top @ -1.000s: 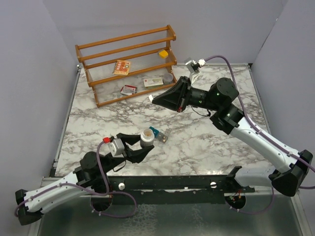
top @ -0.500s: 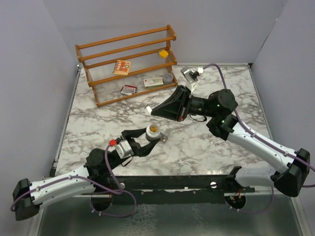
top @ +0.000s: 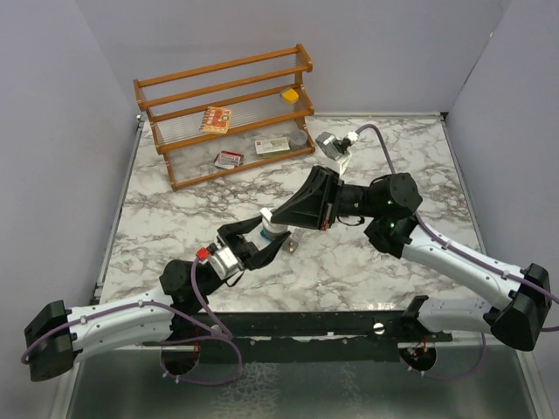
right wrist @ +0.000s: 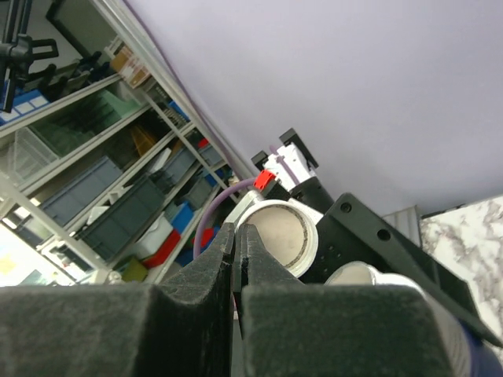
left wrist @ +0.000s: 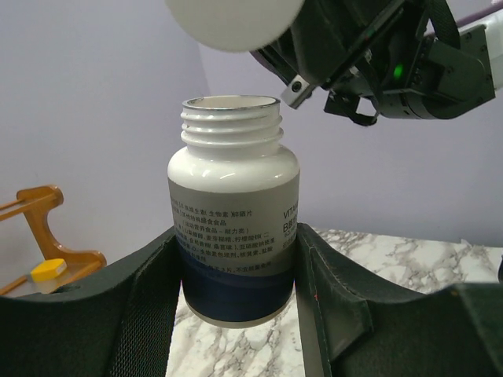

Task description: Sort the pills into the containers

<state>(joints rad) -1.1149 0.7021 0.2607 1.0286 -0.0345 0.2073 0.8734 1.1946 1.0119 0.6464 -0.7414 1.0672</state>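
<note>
Clamping the open pill bottle (left wrist: 233, 196) upright, the left gripper (left wrist: 236, 239) is held high above the table; the right gripper (right wrist: 236, 233), pinching the white cap (left wrist: 233, 20), hovers above.

I'd call this a robot lab, with a walled test cell set up inside it. The left arm (top: 122, 316) and right arm (top: 463, 262) are bolted at the 6 o'clock edge of a marble-patterned table (top: 367, 262), trailing purple cables (top: 384, 140). Plain grey walls (top: 52, 131) box the table in at 9, 12 and 3 o'clock. A wooden rack (top: 227, 96) stands at 11 o'clock. Beyond the cell, the right wrist view catches metal shelving (right wrist: 94, 157) stacked with storage bins (right wrist: 118, 212).
</note>
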